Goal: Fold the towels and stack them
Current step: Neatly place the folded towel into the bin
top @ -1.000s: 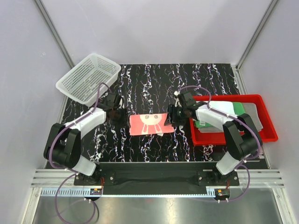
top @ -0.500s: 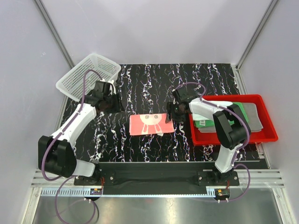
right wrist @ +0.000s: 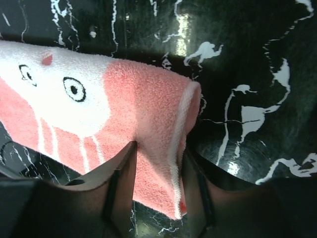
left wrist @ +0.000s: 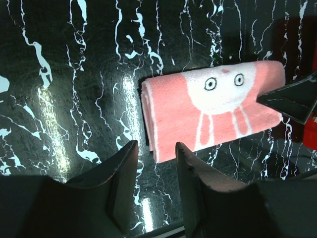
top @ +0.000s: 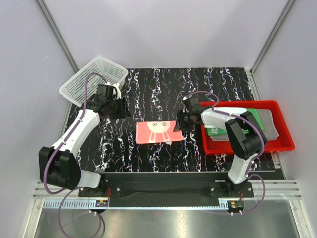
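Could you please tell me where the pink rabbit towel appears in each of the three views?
Top external: pink rabbit towel lies near the picture's centre.
Left wrist: towel sits right of centre.
Right wrist: towel fills the left half, ending just past centre.
Shared landmark: the rabbit's ringed eyes, visible in all three.

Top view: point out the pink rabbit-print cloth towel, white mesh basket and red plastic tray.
pink rabbit-print towel (top: 159,131): top view, rabbit face.
white mesh basket (top: 106,69): top view, mesh floor.
red plastic tray (top: 252,103): top view, far rim.
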